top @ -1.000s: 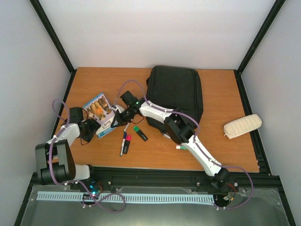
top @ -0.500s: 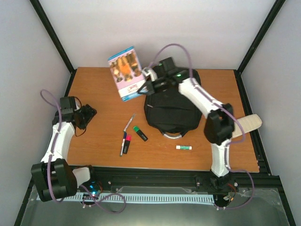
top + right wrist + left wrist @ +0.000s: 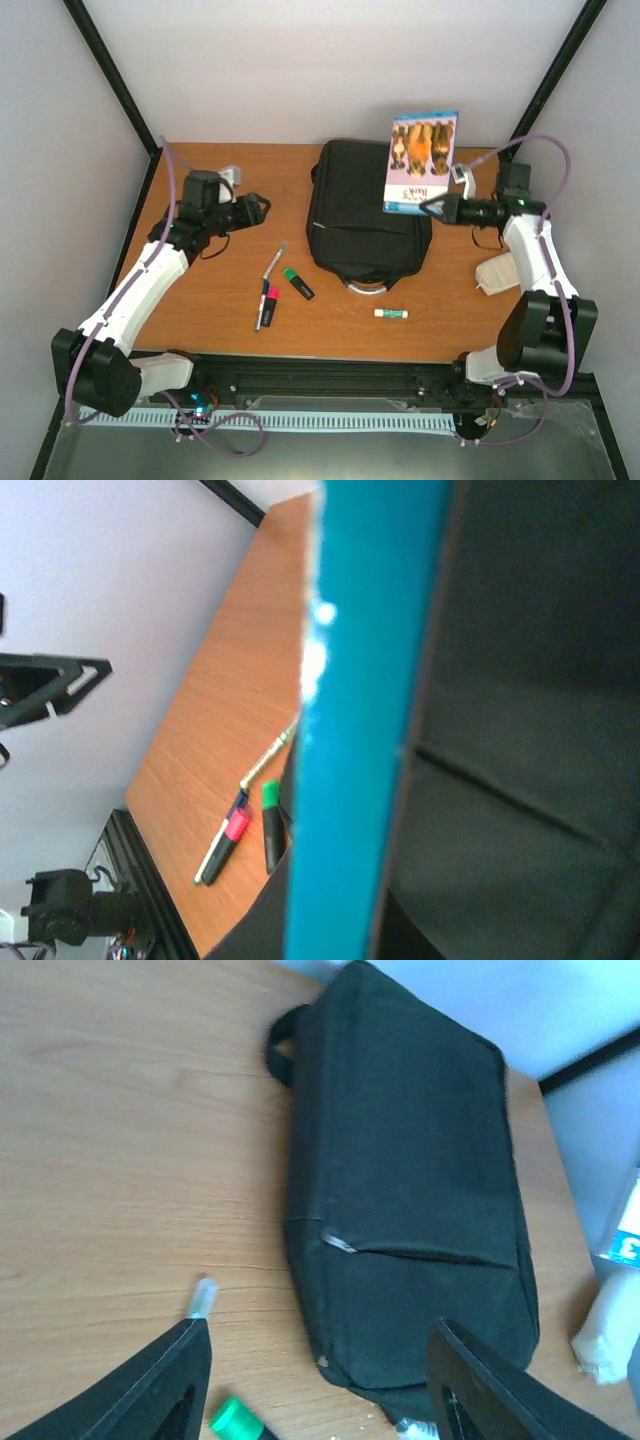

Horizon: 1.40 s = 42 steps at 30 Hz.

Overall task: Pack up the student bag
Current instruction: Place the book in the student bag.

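**Two arms raised, book gripped at the bag's right side**

Two-arm rig. The large black fabric student bag (image 3: 370, 215) lies flat at the far middle of the wooden worktop (image 3: 200, 300), zipped shut. Its grey loop handle (image 3: 366, 286) points toward the near edge.

The right gripper (image 3: 432, 207) is clamped on the lower edge of a thin blue-and-white book with brown photos on its cover (image 3: 422, 160). The book stands upright in the air, cover facing the top camera, and overlaps the bag's far right corner in that view. In the right wrist view the book's teal edge (image 3: 360, 730) fills the middle, with the black bag behind it.

The left gripper (image 3: 262, 208) hovers over bare worktop left of the bag. Its jaws are spread fairly wide with nothing between them. Left wrist view: both dark fingers (image 3: 150, 1390) frame the bag, apart from it.

Loose items on the worktop, all near-left of the bag:
- slim white pen (image 3: 275, 260), angled
- red-capped marker (image 3: 272, 298) touching a dark blue pen (image 3: 261, 310)
- green-capped black highlighter (image 3: 297, 283), just beside the pair

A small white glue stick with a green cap (image 3: 391, 313) lies near the handle, toward the near edge. A whitish ribbed pouch (image 3: 495, 275) sits well right of the bag, partly hidden by the right arm.
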Available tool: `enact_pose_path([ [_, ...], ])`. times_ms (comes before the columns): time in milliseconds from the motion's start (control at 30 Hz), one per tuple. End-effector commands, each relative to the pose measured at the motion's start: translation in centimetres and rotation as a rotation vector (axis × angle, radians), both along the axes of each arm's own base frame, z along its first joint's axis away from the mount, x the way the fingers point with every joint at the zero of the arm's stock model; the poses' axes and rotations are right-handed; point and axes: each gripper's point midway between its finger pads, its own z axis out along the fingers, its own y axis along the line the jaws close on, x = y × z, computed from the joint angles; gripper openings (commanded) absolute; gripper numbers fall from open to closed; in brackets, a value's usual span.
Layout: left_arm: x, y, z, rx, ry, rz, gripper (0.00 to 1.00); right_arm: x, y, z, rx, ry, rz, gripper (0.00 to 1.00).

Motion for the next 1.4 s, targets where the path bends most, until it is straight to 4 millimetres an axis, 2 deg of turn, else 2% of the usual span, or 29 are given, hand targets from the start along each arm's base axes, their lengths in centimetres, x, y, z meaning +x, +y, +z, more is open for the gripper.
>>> enact_pose_path([
  [0, 0.3, -4.7, 1.2, 0.185, -0.124, -0.179, 0.59, -4.1, -1.6, -1.6, 0.044, -0.038, 0.036, 0.03],
  [67, -0.2, -7.3, 0.5, 0.265, -0.156, -0.297, 0.55, -5.3, -2.3, -2.3, 0.059, -0.045, 0.03, 0.03],
  [133, -0.5, -9.2, -0.7, 0.383, -0.176, -0.372, 0.55, -6.1, -3.2, -2.6, 0.067, -0.047, -0.001, 0.03],
  [267, -1.8, -13.0, -4.6, 0.61, -0.159, -0.59, 0.58, -6.9, -4.9, -1.9, 0.035, -0.096, -0.065, 0.03],
  [433, -4.4, -18.5, -7.5, 0.573, -0.152, -0.846, 0.58, -7.3, -5.4, -2.0, 0.033, -0.118, -0.1, 0.03],
  [500, -5.1, -20.1, -8.8, 0.586, -0.159, -0.915, 0.6, -7.4, -5.4, -2.0, 0.038, -0.121, -0.102, 0.03],
  [567, -5.0, -20.8, -10.0, 0.637, -0.164, -0.947, 0.62, -7.4, -5.5, -2.0, 0.042, -0.122, -0.105, 0.03],
  [667, -4.3, -20.8, -11.8, 0.702, -0.139, -0.953, 0.65, -7.5, -5.4, -1.8, 0.058, -0.123, -0.106, 0.03],
  [833, -4.8, -22.2, -11.6, 0.72, -0.188, -1.01, 0.67, -7.3, -5.6, -1.9, 0.056, -0.125, -0.109, 0.03],
  [1133, -6.1, -25.0, -14.2, 0.825, -0.175, -1.16, 0.67, -7.1, -6.0, -2.1, 0.075, -0.109, -0.11, 0.03],
  [1267, -5.5, -25.5, -15.0, 0.871, -0.18, -1.156, 0.65, -7.1, -6.0, -1.9, 0.081, -0.114, -0.112, 0.03],
  [1367, -4.3, -25.3, -15.5, 0.942, -0.209, -1.126, 0.63, -7.2, -6.1, -1.6, 0.086, -0.121, -0.111, 0.03],
])
